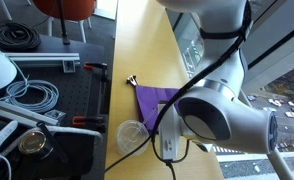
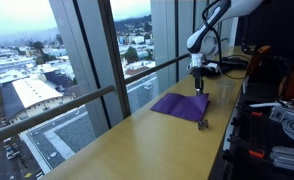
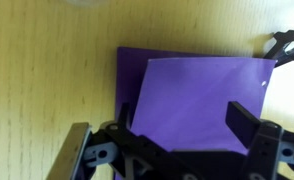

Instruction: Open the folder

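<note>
The purple folder (image 3: 192, 95) lies flat on the yellow table; it also shows in both exterior views (image 1: 152, 100) (image 2: 177, 104). In the wrist view a lighter purple cover sheet sits skewed over a darker purple layer beneath. No white sheets show. My gripper (image 3: 182, 122) hangs just over the near part of the folder with its two black fingers spread wide, one near each side of the cover. In an exterior view it (image 2: 198, 86) stands above the folder's far end. The arm hides part of the folder in an exterior view.
A small black clip (image 3: 285, 45) lies on the table just off the folder's corner (image 2: 202, 124) (image 1: 132, 80). A clear round cup sits beside the folder. Cables and gear (image 1: 32, 95) fill the black bench next to the table. A window wall (image 2: 87, 60) borders the table.
</note>
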Controlling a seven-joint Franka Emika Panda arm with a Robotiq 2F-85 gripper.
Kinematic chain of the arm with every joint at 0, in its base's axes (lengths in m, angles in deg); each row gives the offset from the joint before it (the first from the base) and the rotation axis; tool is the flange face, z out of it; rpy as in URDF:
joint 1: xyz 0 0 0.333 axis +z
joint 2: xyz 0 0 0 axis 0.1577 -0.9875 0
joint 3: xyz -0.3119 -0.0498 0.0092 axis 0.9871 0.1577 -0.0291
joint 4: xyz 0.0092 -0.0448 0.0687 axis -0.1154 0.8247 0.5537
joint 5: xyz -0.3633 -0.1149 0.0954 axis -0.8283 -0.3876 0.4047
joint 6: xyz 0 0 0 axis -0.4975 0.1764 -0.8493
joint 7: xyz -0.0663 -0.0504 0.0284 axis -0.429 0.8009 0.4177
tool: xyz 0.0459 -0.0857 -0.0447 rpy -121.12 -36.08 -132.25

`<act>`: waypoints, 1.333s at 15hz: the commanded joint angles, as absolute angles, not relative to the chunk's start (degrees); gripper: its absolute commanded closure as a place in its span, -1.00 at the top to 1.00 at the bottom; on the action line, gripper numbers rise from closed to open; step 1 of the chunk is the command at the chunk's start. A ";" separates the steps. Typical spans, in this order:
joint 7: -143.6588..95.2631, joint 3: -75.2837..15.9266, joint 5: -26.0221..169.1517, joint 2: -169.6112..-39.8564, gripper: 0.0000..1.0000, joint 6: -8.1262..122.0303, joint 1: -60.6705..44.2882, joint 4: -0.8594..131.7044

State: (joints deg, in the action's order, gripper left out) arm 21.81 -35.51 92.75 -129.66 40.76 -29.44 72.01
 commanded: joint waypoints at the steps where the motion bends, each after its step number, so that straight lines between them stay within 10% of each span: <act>1: 22.78 -35.67 93.03 -126.06 0.31 42.14 -29.71 76.35; 10: 18.77 -32.78 89.21 -121.90 -0.99 42.57 -27.80 76.08; 20: 0.83 -27.24 66.18 -106.64 -0.99 46.13 -19.39 79.71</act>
State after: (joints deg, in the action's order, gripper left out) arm 6.94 -28.35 72.32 -111.69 44.98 -23.35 75.17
